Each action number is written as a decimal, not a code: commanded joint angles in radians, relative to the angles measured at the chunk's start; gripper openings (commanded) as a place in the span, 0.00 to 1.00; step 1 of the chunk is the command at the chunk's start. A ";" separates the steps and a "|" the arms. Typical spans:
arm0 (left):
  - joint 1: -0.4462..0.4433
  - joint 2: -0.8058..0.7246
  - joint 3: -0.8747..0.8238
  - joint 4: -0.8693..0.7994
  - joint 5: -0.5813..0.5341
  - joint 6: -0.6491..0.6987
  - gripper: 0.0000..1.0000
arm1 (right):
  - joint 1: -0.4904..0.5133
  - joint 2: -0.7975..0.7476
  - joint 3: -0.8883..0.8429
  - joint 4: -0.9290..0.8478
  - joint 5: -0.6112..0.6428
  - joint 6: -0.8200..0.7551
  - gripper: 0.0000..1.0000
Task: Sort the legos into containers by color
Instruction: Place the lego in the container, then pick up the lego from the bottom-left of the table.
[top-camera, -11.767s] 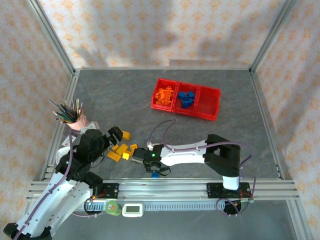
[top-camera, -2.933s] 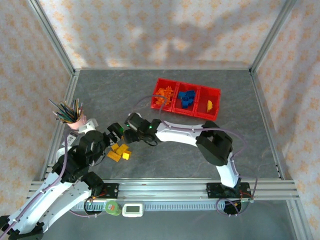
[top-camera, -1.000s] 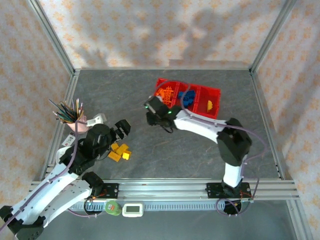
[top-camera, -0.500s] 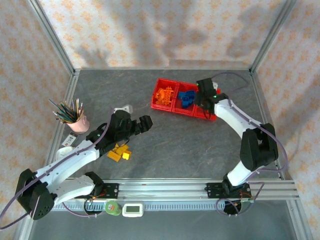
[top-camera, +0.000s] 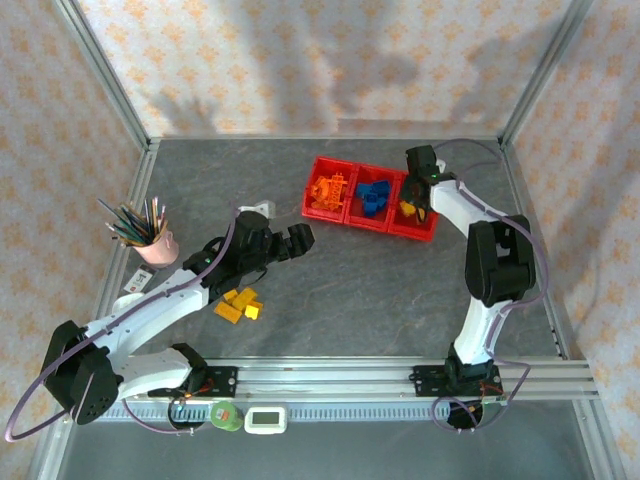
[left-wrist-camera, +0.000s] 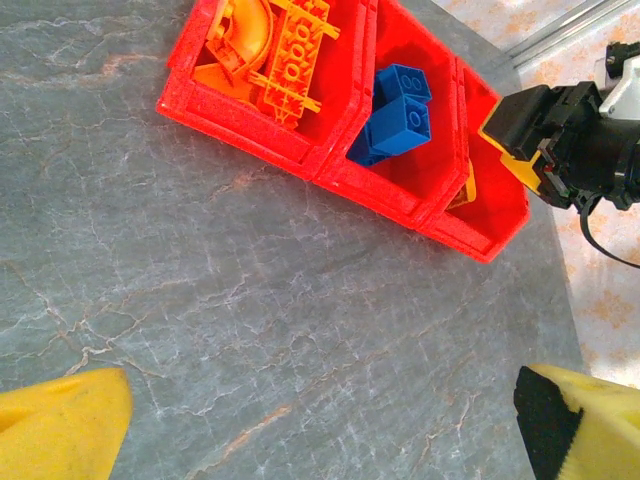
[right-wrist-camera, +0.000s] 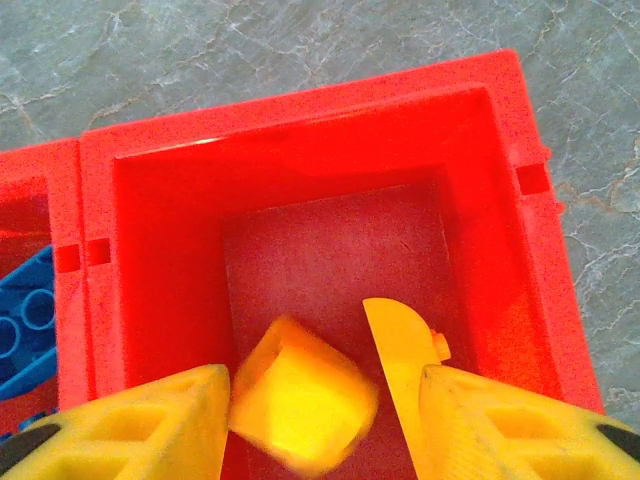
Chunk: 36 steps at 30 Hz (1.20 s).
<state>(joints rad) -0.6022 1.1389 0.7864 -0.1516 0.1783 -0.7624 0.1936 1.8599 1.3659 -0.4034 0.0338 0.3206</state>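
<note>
- The right gripper (right-wrist-camera: 322, 392) hangs over the right-hand bin (right-wrist-camera: 300, 140) of the red tray (left-wrist-camera: 250, 130), at the far right of the table (top-camera: 350, 290).
- Its yellow fingers (right-wrist-camera: 140, 420) stand partly apart.
- A yellow brick (right-wrist-camera: 300, 395) sits between them, blurred. It lies close against one finger, with a clear gap to the other, so the jaws are not clamped on it.
- Whether the brick touches that nearer finger cannot be told.
- A curved yellow piece (right-wrist-camera: 400, 340) lies on the bin floor just beside the brick.
- The left gripper (left-wrist-camera: 320, 430) hovers above bare table left of centre, near the tray but well apart from it.
- Its fingertips (left-wrist-camera: 60, 425) are spread wide, with only grey table between them. It holds and touches nothing.
- The tray lies slightly askew across the far half of the table.
- Its left bin holds the orange legos (top-camera: 328, 188), arches and studded plates piled together.
- Its middle bin holds the blue legos (top-camera: 372, 196).
- A small cluster of loose yellow legos (top-camera: 240, 303) lies on the table at the near left, under the left arm and apart from the tray.
- A pink cup of pencils (top-camera: 155, 243) stands at the left edge.
</note>
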 joint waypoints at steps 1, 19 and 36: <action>-0.004 -0.038 0.012 0.007 -0.029 0.019 0.99 | 0.004 -0.064 0.025 -0.003 0.000 -0.013 0.53; 0.033 -0.366 -0.094 -0.249 -0.216 -0.081 0.99 | 0.487 -0.254 -0.121 0.057 -0.095 -0.036 0.71; 0.051 -0.597 -0.077 -0.604 -0.397 -0.221 0.99 | 0.856 0.081 0.065 0.171 -0.188 -0.039 0.85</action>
<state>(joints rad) -0.5602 0.5518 0.6781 -0.6586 -0.1509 -0.9470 1.0237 1.9121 1.3708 -0.2634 -0.1417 0.2974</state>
